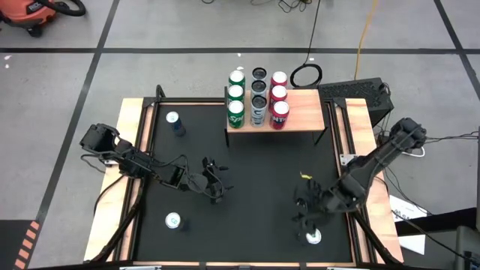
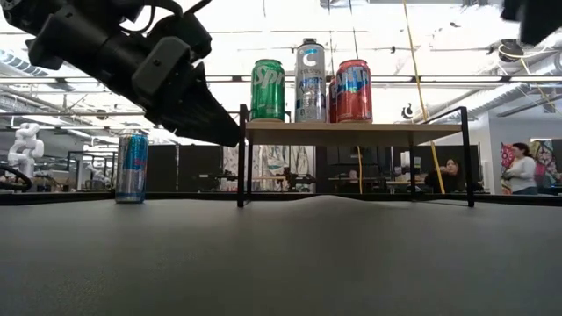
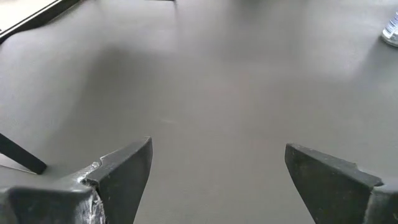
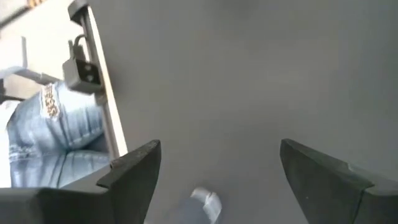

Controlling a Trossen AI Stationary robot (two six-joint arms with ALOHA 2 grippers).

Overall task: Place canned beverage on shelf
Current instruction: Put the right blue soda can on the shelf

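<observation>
The shelf (image 1: 296,112) stands at the far middle of the black mat and carries several upright cans in green, silver and red rows (image 1: 259,105); it also shows in the low view (image 2: 351,132). A silver-topped can (image 1: 313,237) stands upright on the mat near the front right. My right gripper (image 1: 307,219) hovers open just beside and above it, and its wrist view shows the can top (image 4: 204,202) low between the spread fingers (image 4: 221,155). My left gripper (image 1: 215,182) is open and empty over the mat's left middle (image 3: 217,155).
A blue can (image 1: 175,122) stands at the far left of the mat, also in the low view (image 2: 132,167). Another can (image 1: 173,220) stands near the front left. The wooden frame (image 1: 135,150) borders the mat. People sit in the room behind (image 2: 522,167).
</observation>
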